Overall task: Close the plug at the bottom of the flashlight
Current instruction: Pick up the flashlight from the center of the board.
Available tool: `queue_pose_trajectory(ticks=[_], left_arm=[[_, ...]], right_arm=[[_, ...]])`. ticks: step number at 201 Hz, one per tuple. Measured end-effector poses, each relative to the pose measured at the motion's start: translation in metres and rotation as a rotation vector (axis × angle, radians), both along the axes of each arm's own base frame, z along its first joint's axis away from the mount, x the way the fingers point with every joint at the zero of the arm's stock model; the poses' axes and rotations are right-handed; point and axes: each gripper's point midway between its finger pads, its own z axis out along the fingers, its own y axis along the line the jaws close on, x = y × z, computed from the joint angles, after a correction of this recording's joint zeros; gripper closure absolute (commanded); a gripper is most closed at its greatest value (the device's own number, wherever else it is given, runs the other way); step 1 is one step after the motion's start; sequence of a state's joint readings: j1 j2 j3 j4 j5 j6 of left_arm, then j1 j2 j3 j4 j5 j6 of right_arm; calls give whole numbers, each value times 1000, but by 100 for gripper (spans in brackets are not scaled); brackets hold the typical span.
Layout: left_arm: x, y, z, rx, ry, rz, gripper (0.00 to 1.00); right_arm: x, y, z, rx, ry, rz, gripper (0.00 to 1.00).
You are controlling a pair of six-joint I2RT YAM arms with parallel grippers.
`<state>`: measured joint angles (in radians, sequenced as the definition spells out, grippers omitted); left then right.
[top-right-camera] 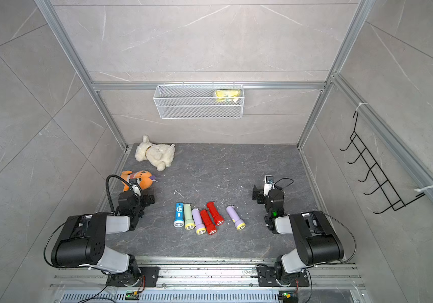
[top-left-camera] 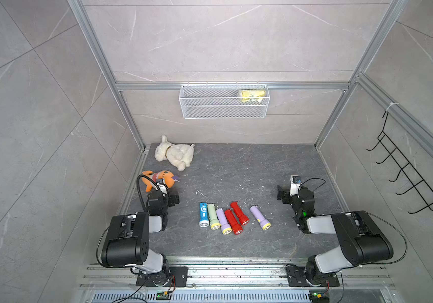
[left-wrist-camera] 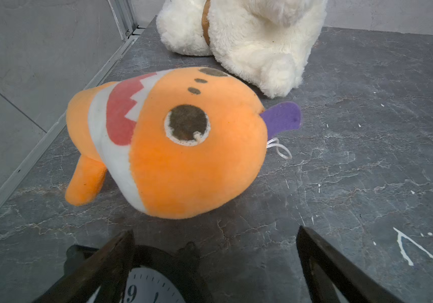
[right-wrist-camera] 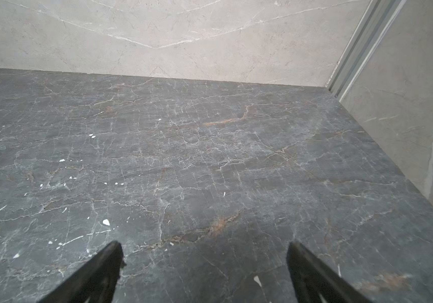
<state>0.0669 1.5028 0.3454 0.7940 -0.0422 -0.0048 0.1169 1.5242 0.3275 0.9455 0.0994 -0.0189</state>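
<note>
No plug is closed yet: left gripper [left-wrist-camera: 215, 233] and right gripper [right-wrist-camera: 204, 246] stand wide open and empty, well apart from the flashlights [top-left-camera: 233, 221].

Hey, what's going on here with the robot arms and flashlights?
Nothing is held yet. Six plastic flashlights lie on the dark stone table: blue, green, two purple, two red. The left gripper is open near the orange plush fish; the right gripper is open over bare table.

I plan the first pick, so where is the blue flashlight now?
In both top views the blue flashlight lies at the left end of the row, beside the pale green flashlight.
</note>
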Motion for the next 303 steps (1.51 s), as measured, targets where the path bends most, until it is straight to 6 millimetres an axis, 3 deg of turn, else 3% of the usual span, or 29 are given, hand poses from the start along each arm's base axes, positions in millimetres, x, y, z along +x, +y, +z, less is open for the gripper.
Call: queue_pose_trajectory(ticks=[181,191,216,230,266,303], left_arm=[[0,-2,3,7,44,2,0],[4,-4,18,20,48,10,0],[24,-23,92,49,-80,14,0],[28,-38,113,39,-103,26,0],[32,-65,107,-87,43,59,0],[36,-79,99,-296,199,128,0]], right_arm=[[-2,-3,3,-19,0,-36,0],[-6,-1,13,-34,-11,-48,0],[-11,16,65,-89,-128,-105,0],[-12,30,87,-133,-176,-138,0],[-23,70,121,-221,-182,-171,0],[-24,83,142,-105,-106,-166,0]])
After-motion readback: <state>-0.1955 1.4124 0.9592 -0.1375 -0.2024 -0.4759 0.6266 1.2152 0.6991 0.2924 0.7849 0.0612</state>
